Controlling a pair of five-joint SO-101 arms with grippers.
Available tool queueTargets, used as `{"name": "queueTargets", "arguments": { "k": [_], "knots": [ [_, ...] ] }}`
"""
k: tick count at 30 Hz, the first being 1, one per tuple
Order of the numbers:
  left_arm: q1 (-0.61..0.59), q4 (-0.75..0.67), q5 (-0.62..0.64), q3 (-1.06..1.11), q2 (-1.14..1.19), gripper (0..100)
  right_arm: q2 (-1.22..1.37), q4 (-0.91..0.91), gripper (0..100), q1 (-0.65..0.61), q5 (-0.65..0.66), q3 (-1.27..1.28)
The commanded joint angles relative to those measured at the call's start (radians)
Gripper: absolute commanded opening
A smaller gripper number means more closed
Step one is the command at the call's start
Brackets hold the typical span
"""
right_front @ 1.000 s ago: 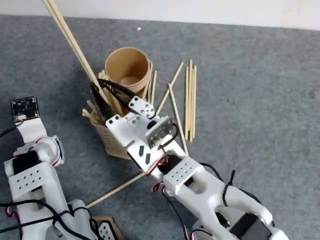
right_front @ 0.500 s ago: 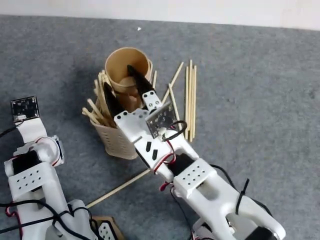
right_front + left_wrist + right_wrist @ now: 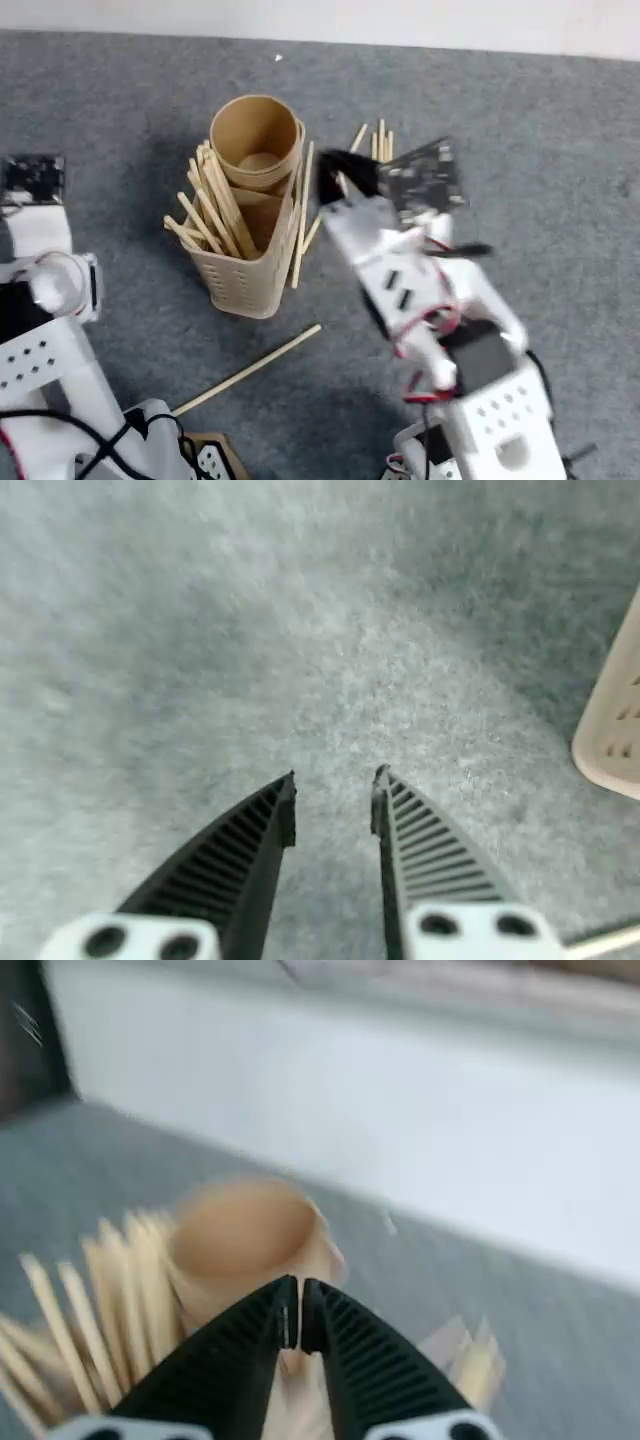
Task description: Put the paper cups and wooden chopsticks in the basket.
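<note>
Judging by the basket (image 3: 245,275), well past halfway: paper cups (image 3: 255,135) nested upright in its far end, a sheaf of wooden chopsticks (image 3: 212,205) packed in just left of them. Left to collect: a single chopstick (image 3: 248,369) lying on the gray surface (image 3: 520,130) near the basket, a leaning chopstick (image 3: 301,215) against its right wall, a loose bundle (image 3: 381,138) to the far right. Right gripper (image 3: 291,1322) fingers closed on nothing, just right of the cups. Left gripper (image 3: 333,798) fingers parted, empty, over bare surface left of the basket.

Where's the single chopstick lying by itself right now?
In the high view, the single chopstick lies diagonally on the grey mat, just past the base of the basket, toward the view's lower edge.
</note>
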Motion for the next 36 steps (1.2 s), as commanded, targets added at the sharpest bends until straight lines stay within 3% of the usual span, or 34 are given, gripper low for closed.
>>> {"name": "queueTargets", "arguments": {
  "k": [1,4,7,11,16,18,22,26,29,33,36],
  "knots": [
    [0.013,0.187,-0.046,-0.249,-0.016,16,-0.041,0.325,0.9,0.099,0.009,-0.033],
    [0.013,0.299,-0.092,-0.377,-0.018,16,-0.047,0.394,1.2,0.237,0.112,0.036],
    [0.005,0.302,-0.137,-0.38,-0.018,15,-0.041,0.404,1.2,0.366,0.276,0.179],
    [0.013,0.302,-0.163,-0.277,-0.013,15,-0.041,0.351,1.2,0.384,0.275,0.392],
    [0.073,0.299,-0.167,-0.088,-0.016,16,-0.038,0.157,1.2,0.38,0.275,0.59],
    [0.071,0.221,-0.153,-0.035,-0.016,16,-0.024,0.099,1.2,0.381,0.272,0.63],
    [0.039,0.003,0.044,0.073,-0.016,16,0.143,0.015,1.3,0.378,0.259,0.504],
    [0.054,-0.167,0.222,0.186,-0.016,16,0.421,-0.054,1.8,0.377,0.124,0.266],
    [0.081,-0.334,0.339,0.303,-0.016,16,0.605,-0.084,10.8,0.341,0.038,0.127],
    [0.087,-0.494,0.364,0.404,-0.016,16,0.82,-0.085,26.5,0.308,0.015,-0.018],
    [0.09,-0.56,0.364,0.463,-0.016,16,0.969,-0.087,28.2,0.309,-0.031,-0.105]
  ]
}}
